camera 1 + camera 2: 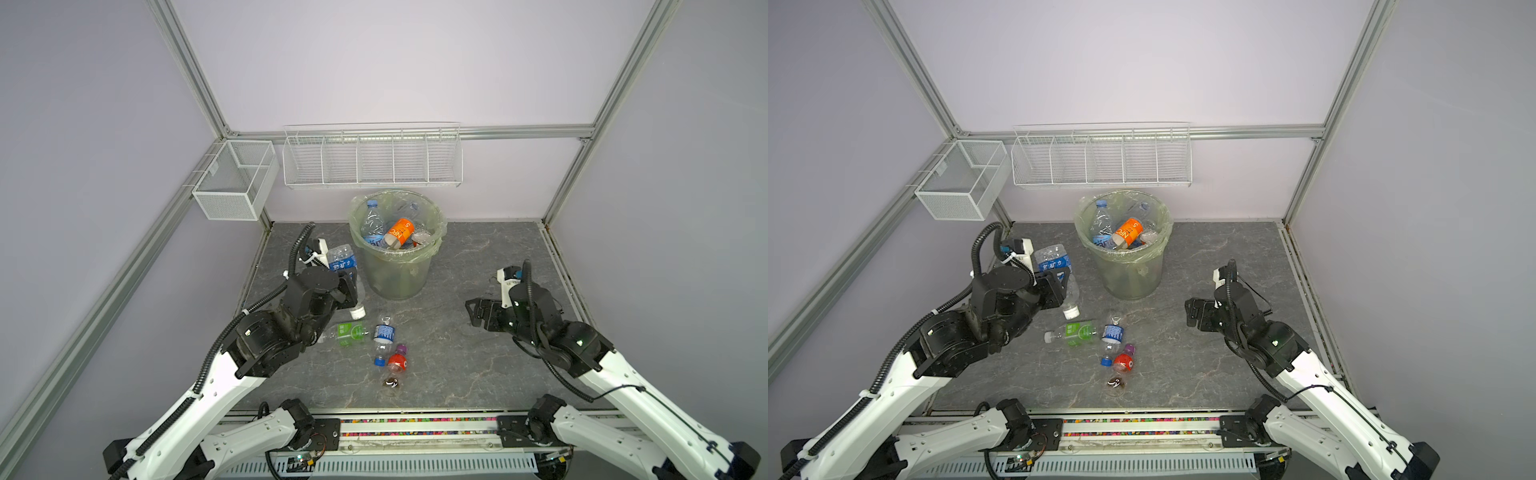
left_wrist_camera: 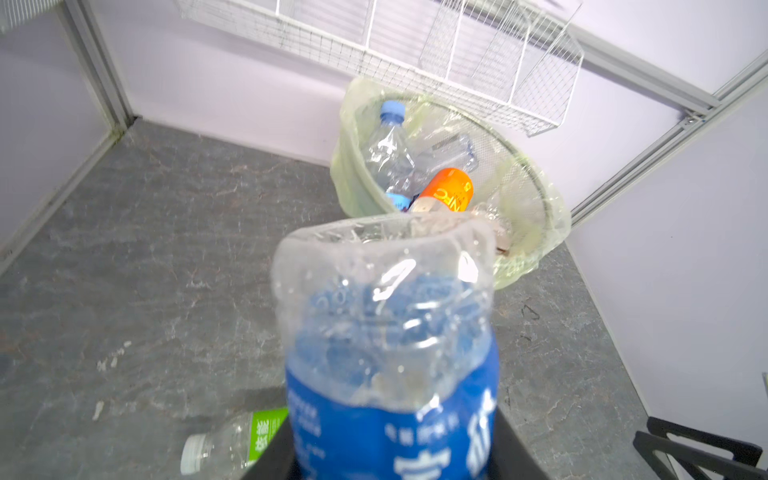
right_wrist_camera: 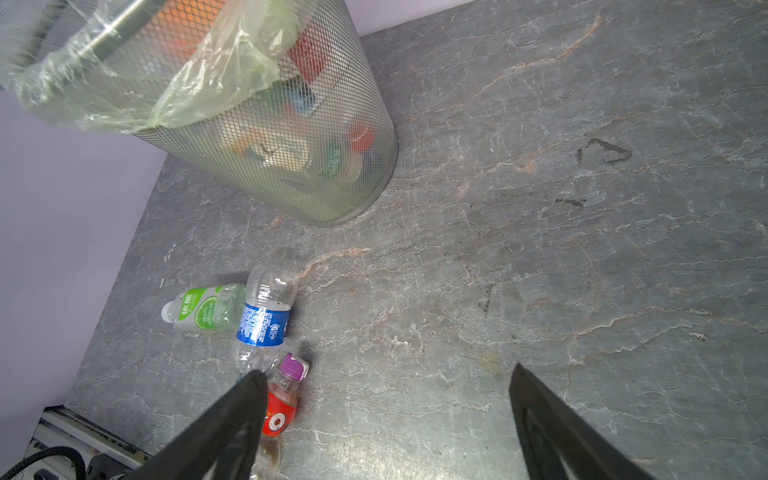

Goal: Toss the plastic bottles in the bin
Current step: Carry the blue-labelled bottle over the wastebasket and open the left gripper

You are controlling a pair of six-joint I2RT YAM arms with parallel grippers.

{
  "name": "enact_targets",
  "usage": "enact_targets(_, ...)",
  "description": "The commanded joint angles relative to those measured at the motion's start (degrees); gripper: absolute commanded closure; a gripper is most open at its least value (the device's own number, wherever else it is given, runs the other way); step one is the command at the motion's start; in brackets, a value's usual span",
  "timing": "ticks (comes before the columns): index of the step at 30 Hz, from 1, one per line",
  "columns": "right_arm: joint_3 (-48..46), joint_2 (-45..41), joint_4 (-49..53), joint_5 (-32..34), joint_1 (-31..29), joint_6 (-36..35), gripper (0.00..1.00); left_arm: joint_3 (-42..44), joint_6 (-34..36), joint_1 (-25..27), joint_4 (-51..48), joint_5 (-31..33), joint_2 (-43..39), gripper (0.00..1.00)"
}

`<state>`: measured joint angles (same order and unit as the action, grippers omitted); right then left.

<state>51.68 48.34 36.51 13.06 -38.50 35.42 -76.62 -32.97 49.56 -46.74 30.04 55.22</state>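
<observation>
From my seat, the left gripper (image 1: 348, 286) sits at 9 o'clock on the table (image 1: 478, 257), pinching the blue-label bottle (image 1: 343, 261) across its body just below the label. The white cap hangs down and the dented base points up. In the left wrist view that base is caved in, so I judge it empty, very light and thin-walled. A hard squeeze would only fold it, and the clear plastic looks slick. The label band is the better hold, since the wrap gives some friction.

At 6 o'clock of the bin, 4 bottles lie loose on the table:
- The green-label bottle (image 1: 349, 332) lies on its side. I'd take it mid-label.
- The small blue-banded bottle (image 1: 383, 334) touches it and would also be gripped across the band.
- The red bottle (image 1: 397, 361) is stubby with a purple cap and probably stiffer.
- The crushed bottle (image 1: 392, 380) is flattened and awkward, so it likely needs a grip across its thin edge.

The bin (image 1: 399, 274) stands at 12 o'clock, heaped nearly to the rim with the orange-label bottle (image 1: 400, 232) on top.

At 3 o'clock the right gripper (image 1: 471, 312) hangs spread wide and empty.
</observation>
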Motion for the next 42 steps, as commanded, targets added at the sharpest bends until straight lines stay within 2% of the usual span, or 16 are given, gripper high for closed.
enact_targets(1, -2.71, -1.77, 1.71, 1.48, 0.01, 0.94, 0.05, -5.73, 8.69, 0.16, 2.22, 2.30, 2.64, 1.00)
enact_targets(9, -2.81, -3.49, 3.15, 2.50, 0.00, 0.96, 0.05, -22.15, 18.05, -1.67, 0.06, -1.85, 16.29, 1.00)
enact_targets(14, -3.06, -4.53, 3.89, 3.00, 0.01, 0.95, 0.05, -29.09, 18.77, -5.47, 0.02, -7.46, 23.02, 1.00)
enact_targets(26, -2.97, -6.72, 5.41, 3.63, 0.07, 1.05, 0.05, -50.46, 23.57, -7.90, -6.43, -9.13, 42.12, 1.00)
enact_targets(29, -2.92, -7.11, 5.59, 3.73, 0.04, 1.14, 0.05, -53.37, 23.74, -8.14, -7.06, -9.73, 46.50, 1.00)
enact_targets(35, -2.46, -7.39, 6.17, 3.86, 0.01, 0.88, 0.05, -62.09, 24.32, -10.06, -9.19, -14.68, 56.00, 0.98)
enact_targets(36, -2.17, -7.38, 6.46, 3.88, 0.03, 0.76, 0.05, -64.37, 24.25, -10.47, -10.34, -15.65, 57.92, 0.92)
enact_targets(37, -2.03, -7.48, 6.55, 3.90, 0.01, 0.72, 0.05, -66.69, 23.93, -10.73, -11.95, -16.79, 59.71, 0.75)
enact_targets(38, -1.76, -7.47, 6.64, 3.94, 0.01, 0.76, 0.05, -70.73, 23.25, -11.04, -15.30, -17.82, 62.35, 0.30)
enact_targets(39, -1.68, -7.49, 6.64, 3.98, 0.02, 0.72, 0.05, -75.29, 22.26, -11.06, -19.04, -16.79, 65.01, 0.08)
enact_targets(40, -1.72, -7.56, 6.70, 4.04, 0.09, 0.77, 0.05, -77.91, 21.97, -11.05, -21.23, -16.09, 66.45, 0.04)
enact_targets(42, -1.67, -7.68, 6.73, 4.17, 0.07, 0.75, 0.04, -75.75, 21.71, -11.06, -20.63, -16.57, 65.21, 0.00)
